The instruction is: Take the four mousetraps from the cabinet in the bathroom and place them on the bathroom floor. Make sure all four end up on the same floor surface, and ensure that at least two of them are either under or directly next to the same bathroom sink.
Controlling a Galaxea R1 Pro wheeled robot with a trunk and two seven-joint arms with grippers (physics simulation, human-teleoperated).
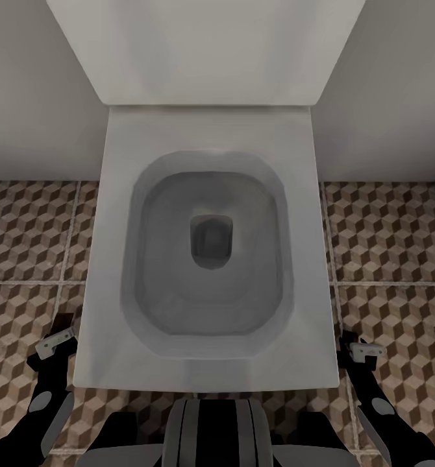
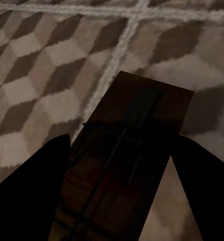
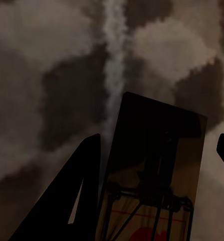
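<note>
A: What's in front of the robot right now?

B: A white toilet (image 1: 211, 259), lid up, seen from above and standing against the wall (image 1: 29, 84). The cube-patterned floor (image 1: 23, 233) runs along both sides of it. No sink and no cabinet in these pictures.

A: And the arms?

B: Low on either side of the toilet. The left gripper (image 1: 56, 342) hangs over the tiles at one side, the right gripper (image 1: 365, 350) at the other.

A: Are they carrying anything?

B: Yes, one each. In the left wrist view a trap (image 2: 127, 165) sits between the two dark fingers (image 2: 31, 196), clamped there, with the floor below it. The right wrist view shows a second trap (image 3: 157, 165) pinched the same way, its red bit at the near end, hanging over a grout line.

A: So how far along is it?

B: I'd say partway. Two traps are out of the cabinet and in the grippers, but none is on the floor. The other two I can't account for. A toilet isn't the sink, so the robot likely has to reach the sink before putting these down.
</note>
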